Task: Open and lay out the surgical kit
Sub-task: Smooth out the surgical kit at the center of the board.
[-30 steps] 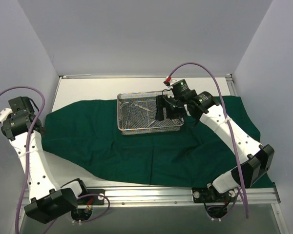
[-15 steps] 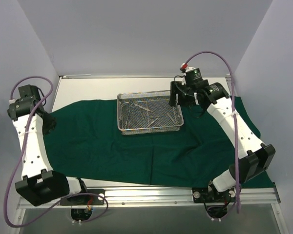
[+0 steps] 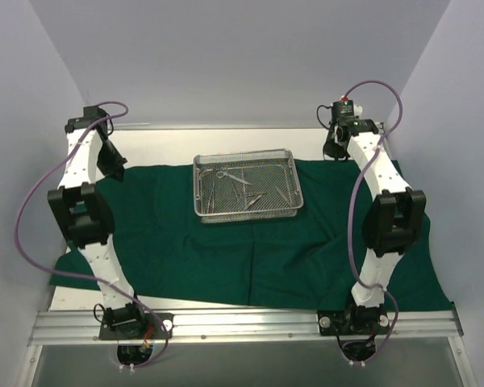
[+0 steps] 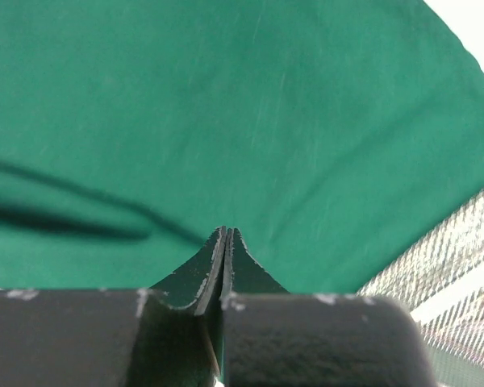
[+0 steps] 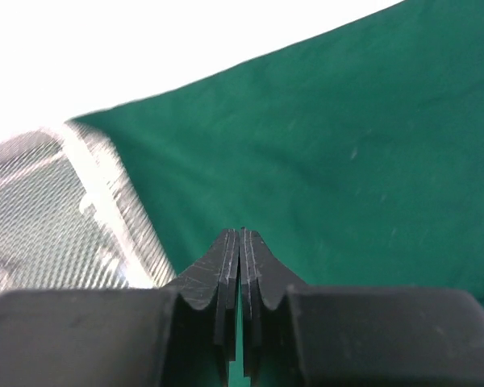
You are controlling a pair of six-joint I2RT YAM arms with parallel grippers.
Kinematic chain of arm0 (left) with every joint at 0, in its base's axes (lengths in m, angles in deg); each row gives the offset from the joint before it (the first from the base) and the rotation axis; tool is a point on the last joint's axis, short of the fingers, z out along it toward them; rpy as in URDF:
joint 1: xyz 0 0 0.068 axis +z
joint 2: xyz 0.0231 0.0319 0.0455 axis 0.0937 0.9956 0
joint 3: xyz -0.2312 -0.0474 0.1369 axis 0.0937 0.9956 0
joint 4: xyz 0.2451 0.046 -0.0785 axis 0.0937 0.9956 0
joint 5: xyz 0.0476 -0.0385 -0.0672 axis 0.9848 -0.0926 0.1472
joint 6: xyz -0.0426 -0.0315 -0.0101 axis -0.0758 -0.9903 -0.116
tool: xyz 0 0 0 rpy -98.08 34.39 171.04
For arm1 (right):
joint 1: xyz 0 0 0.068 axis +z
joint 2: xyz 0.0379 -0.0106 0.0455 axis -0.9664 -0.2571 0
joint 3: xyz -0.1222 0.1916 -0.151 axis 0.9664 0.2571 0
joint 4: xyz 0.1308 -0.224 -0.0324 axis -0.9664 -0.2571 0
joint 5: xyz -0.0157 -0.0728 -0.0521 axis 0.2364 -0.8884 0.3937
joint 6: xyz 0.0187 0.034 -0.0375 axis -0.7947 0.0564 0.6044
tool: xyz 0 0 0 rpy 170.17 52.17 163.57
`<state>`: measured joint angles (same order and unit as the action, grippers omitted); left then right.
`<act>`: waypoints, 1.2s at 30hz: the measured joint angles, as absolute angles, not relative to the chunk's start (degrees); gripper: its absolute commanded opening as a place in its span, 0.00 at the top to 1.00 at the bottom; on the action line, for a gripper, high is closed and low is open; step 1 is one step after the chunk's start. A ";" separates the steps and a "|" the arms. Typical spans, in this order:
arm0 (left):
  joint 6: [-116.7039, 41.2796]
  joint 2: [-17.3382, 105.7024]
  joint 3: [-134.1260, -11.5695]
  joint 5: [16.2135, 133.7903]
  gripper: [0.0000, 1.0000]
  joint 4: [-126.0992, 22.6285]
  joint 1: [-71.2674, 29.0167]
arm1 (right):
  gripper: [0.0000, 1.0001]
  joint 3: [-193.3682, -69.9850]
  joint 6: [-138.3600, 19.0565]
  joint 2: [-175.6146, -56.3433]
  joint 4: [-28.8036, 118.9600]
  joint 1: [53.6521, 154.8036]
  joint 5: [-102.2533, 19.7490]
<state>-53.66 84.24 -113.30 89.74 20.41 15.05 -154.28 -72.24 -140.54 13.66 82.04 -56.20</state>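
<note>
We begin at the left gripper [image 4: 227, 234]. In its wrist view the two dark fingers [image 4: 195, 278] are pressed flat against each other, and nothing is caught between them. Beyond them spreads the dark green cloth wrap [image 4: 250, 121], faintly creased. A corner of the wire-mesh tray [image 4: 444, 258] shows at the lower right edge of that view.

The right gripper [image 5: 240, 235] is closed as well, with only a hairline slit between its fingers, and it is empty. It looks down on the cloth with the tray to its left, blurred.

From above we see both arms folded up tall. The left gripper [image 3: 111, 164] hangs near the cloth's far left edge, and the right gripper [image 3: 334, 147] is near the far right edge, where the green meets the white tabletop [image 3: 169, 145].

The tray [image 3: 246, 218] sits on the cloth between the two grippers, well apart from both and toward the far side. Slim steel instruments [image 3: 235, 179] lie loosely in it, at least one with ring handles. We cannot count them surely.

The cloth [image 3: 226, 258] lies opened out across most of the table, wrinkled near the middle. Its near edge reaches the metal rail [image 3: 242, 321] on the right. A purple cable [image 3: 31, 210] loops off each arm.
</note>
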 measured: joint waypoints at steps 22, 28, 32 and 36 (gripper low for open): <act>-55.80 112.87 -131.50 80.91 0.98 24.10 16.82 | 1.00 -160.53 -72.41 -163.52 19.41 72.58 -48.29; -56.70 114.49 -133.47 77.77 0.98 25.22 17.19 | 1.00 -156.51 -74.07 -163.89 22.95 72.47 -44.60; -57.25 116.82 -137.25 76.13 0.98 27.49 17.71 | 1.00 -156.49 -75.19 -164.28 24.07 72.05 -43.11; -57.97 119.53 -141.36 73.09 0.98 29.55 18.63 | 1.00 -159.46 -76.83 -166.49 24.35 71.40 -41.36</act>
<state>-57.97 119.53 -141.36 73.09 29.55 18.63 -159.46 -76.83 -166.49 24.35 71.40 -41.36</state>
